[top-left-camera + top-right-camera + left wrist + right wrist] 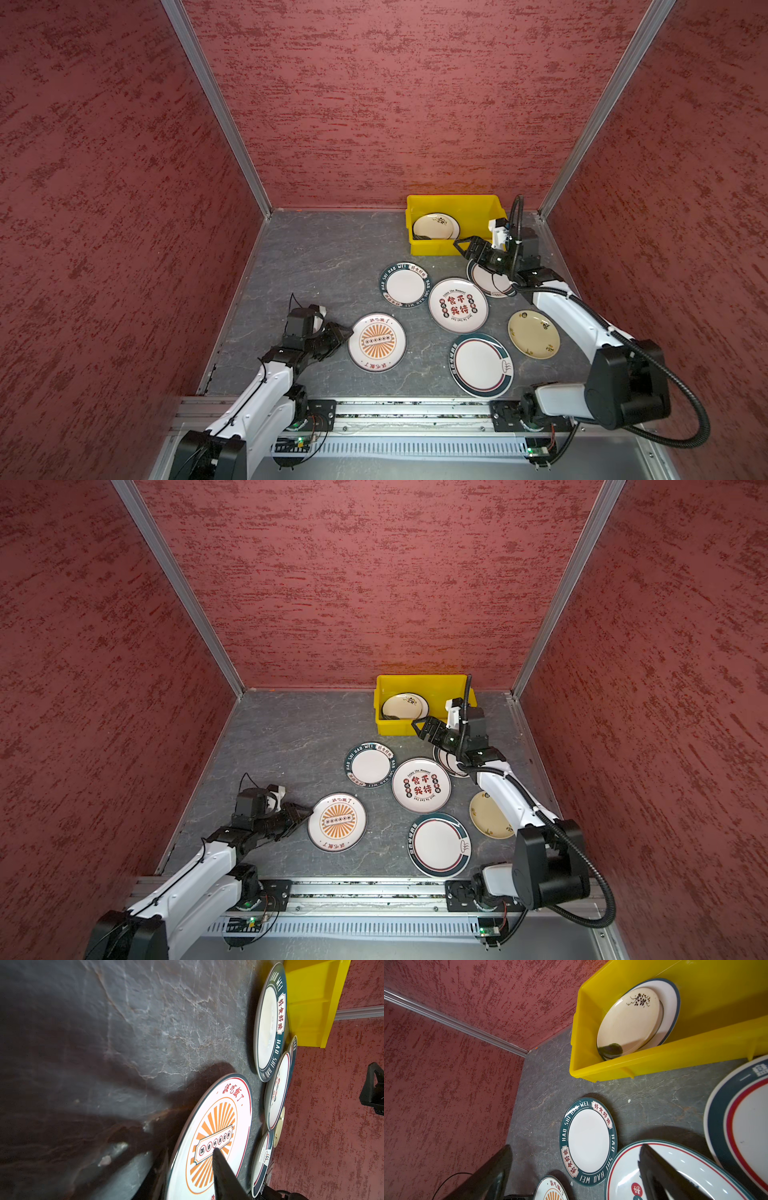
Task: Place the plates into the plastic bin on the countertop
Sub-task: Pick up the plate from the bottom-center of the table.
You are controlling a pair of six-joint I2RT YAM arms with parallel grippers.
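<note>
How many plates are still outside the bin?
6: sunburst plate, teal-lettered plate, red-character plate, half-hidden plate under the right arm, cream plate, teal-and-red-rimmed plate nearest the rail. Arms might hide more.

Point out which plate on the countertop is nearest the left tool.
The orange sunburst plate: the left tool is at its rim. No other plate has orange rays.

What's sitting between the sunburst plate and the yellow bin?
The teal-rimmed HAO SHI HAO WEI plate lies there, flat on the countertop, as both top views show.
</note>
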